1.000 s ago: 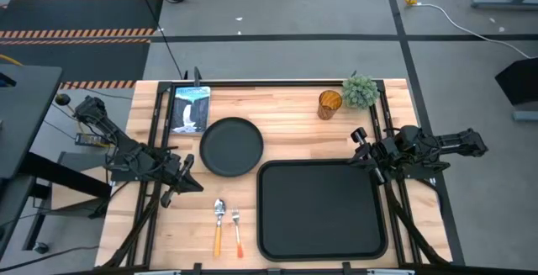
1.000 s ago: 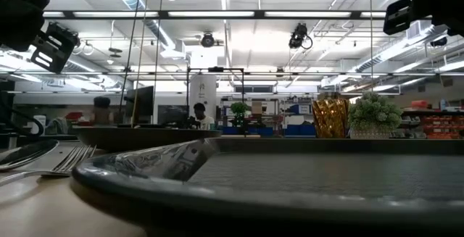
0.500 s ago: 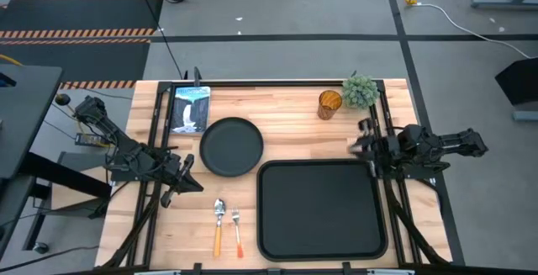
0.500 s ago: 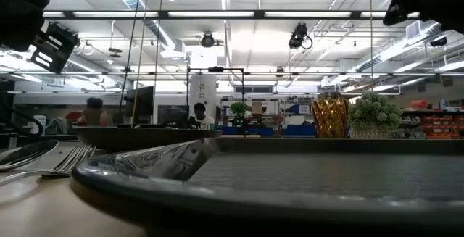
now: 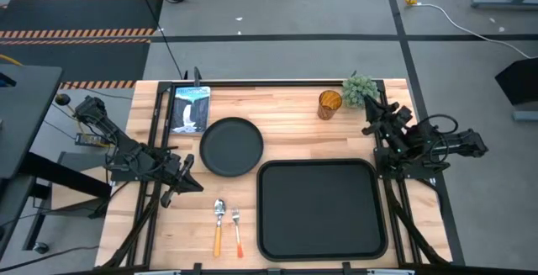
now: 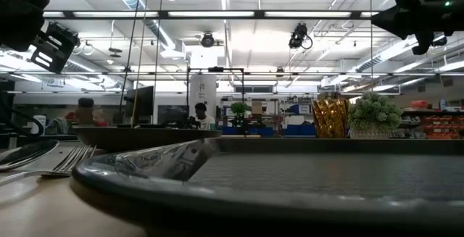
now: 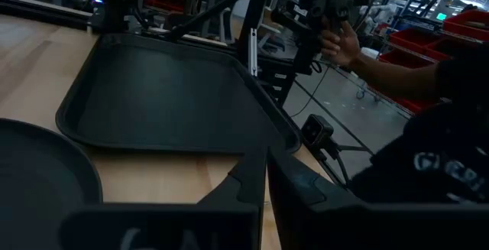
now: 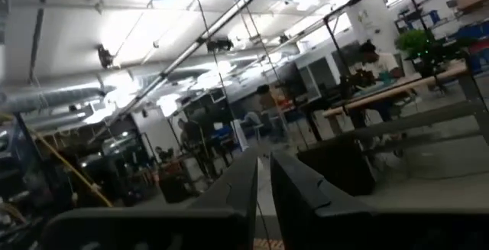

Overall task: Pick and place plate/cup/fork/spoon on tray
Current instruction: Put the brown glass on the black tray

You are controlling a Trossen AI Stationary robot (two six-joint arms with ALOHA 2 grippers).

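The round black plate (image 5: 231,146) rests flat on the table left of centre. The big black tray (image 5: 321,209) lies at the near right. The amber cup (image 5: 329,104) stands upright at the far right beside a green plant (image 5: 360,91). The spoon (image 5: 218,223) and the fork (image 5: 237,233) lie side by side near the front edge, left of the tray. My left gripper (image 5: 189,182) is shut and empty, near and left of the plate. My right gripper (image 5: 372,117) is shut and empty, raised over the table's right side just near of the plant and pointing toward the far edge.
A picture card (image 5: 190,108) lies at the far left behind the plate. Black frame rails (image 5: 154,140) run along both sides of the table. In the left wrist view a person's hand (image 7: 344,43) holds a device beyond the table's right side.
My right gripper has turned from pointing toward the table's left to pointing toward the far edge, and has swung toward the plant and the cup. Nothing on the table has moved.
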